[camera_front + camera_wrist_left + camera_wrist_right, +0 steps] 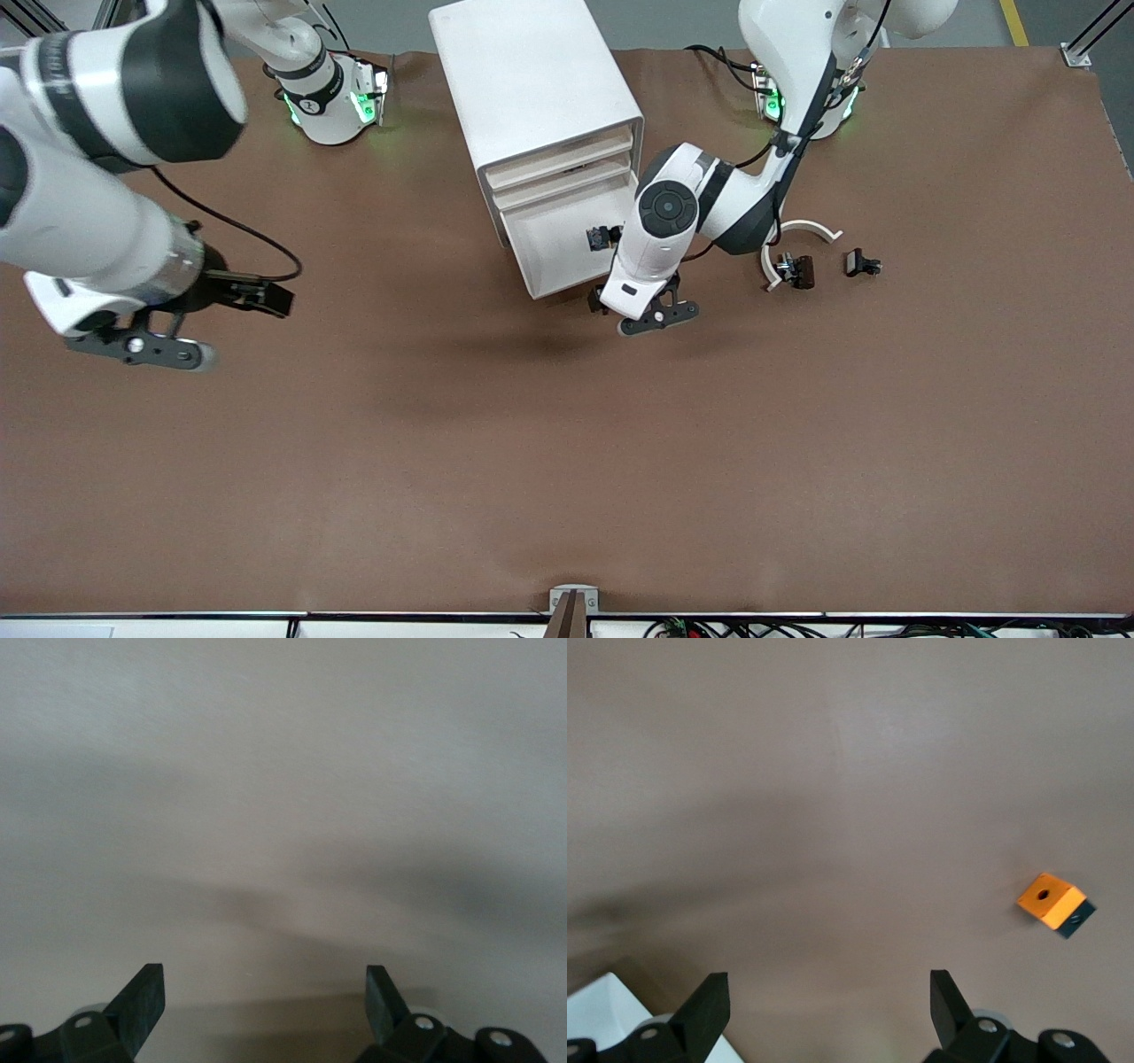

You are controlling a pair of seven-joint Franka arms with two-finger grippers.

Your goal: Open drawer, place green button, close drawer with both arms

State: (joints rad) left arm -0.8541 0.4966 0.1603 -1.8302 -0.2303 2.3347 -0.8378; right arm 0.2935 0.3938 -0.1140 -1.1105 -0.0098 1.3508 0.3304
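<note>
Right end effector (199, 341) up over bare brown surface (567, 461) at the right arm's end, fingers (704, 1010) apart, nothing between them; right wrist view shows an orange block (1052, 902) on the surface and a white cabinet corner. Left end effector (595, 297) low at the front edge of the drawer (558, 244), fingers (142, 997) apart over bare brown surface, not clamped on anything. Drawer pulled out of the white cabinet (536, 97), lowest of those visible. Button (602, 237) lies inside it, at the side toward the left arm. Farther toward the left arm's end: white curved piece (802, 232) and two small black clips (828, 266).
</note>
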